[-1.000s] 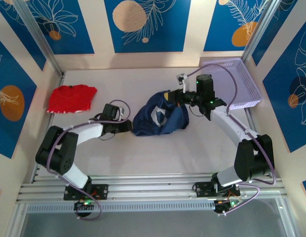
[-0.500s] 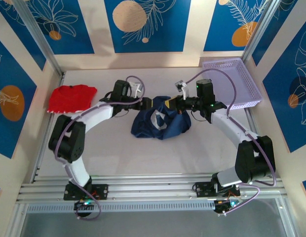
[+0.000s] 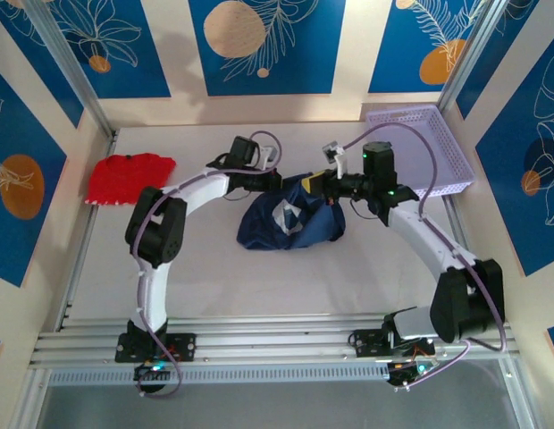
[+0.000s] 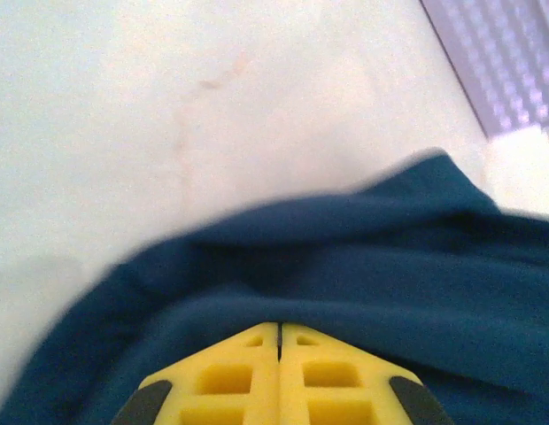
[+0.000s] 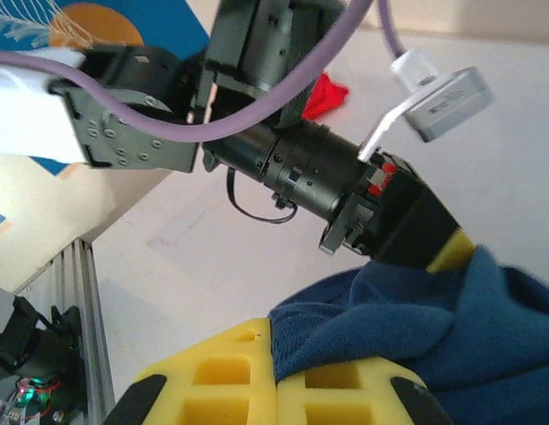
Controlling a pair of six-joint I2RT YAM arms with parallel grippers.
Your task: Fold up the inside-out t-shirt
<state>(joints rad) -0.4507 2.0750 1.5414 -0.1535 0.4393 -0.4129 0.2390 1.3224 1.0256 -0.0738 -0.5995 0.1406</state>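
Note:
The inside-out t-shirt (image 3: 295, 223) is a dark navy heap at the middle of the table, with a pale patch showing in its folds. Both arms meet over its far edge. My left gripper (image 3: 281, 181) comes in from the left. Its yellow fingers (image 4: 248, 372) are pressed together, with a navy fold (image 4: 345, 266) at their tips. My right gripper (image 3: 323, 185) comes in from the right and is shut on a bunched edge of the shirt (image 5: 452, 328), which runs between its fingers (image 5: 221, 381). The left gripper's yellow tip (image 5: 452, 252) sits just beyond that bunch.
A smaller bright red garment (image 3: 128, 177) lies at the far left of the table. A lilac mesh basket (image 3: 429, 147) stands at the far right corner, and its edge (image 4: 500, 53) is beyond the shirt in the left wrist view. White tabletop (image 3: 286, 286) lies in front of the shirt.
My left arm has swung from the shirt's near left side up to its far edge, close to the right gripper. The shirt's top edge has bunched between the grippers. The right gripper has barely shifted.

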